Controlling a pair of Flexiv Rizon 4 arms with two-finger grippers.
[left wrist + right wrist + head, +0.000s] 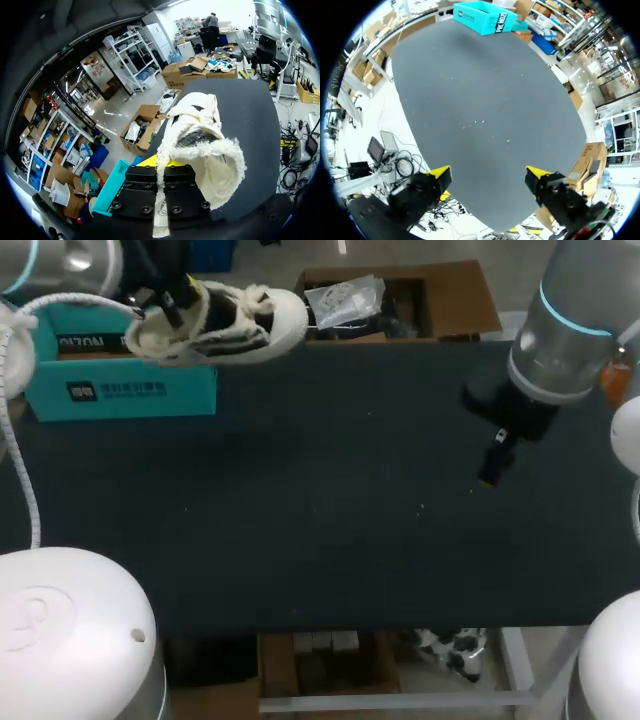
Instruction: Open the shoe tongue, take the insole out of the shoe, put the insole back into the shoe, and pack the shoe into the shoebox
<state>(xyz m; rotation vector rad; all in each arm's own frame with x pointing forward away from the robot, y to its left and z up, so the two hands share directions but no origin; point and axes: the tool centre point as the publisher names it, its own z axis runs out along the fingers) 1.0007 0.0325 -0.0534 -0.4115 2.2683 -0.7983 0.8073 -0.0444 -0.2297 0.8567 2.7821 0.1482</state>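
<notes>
A cream shoe (pixel 225 322) with a fleecy collar hangs in the air at the back left, toe pointing right, over the teal shoebox (pixel 120 380). My left gripper (pixel 172 298) is shut on the shoe's heel collar. In the left wrist view the shoe (pixel 200 135) stretches away from the shut fingers (pixel 160 165), its fleecy opening facing the camera, with the teal shoebox (pixel 112 185) below beside it. My right gripper (pixel 492 468) hovers over the table's right side, open and empty. Its yellow tips stand far apart in the right wrist view (pixel 490 175), with the shoebox (pixel 485 16) far ahead.
The dark table mat (pixel 320 510) spreads across the middle. An open cardboard box (pixel 460 300) with a plastic bag in it stands behind the table's back edge.
</notes>
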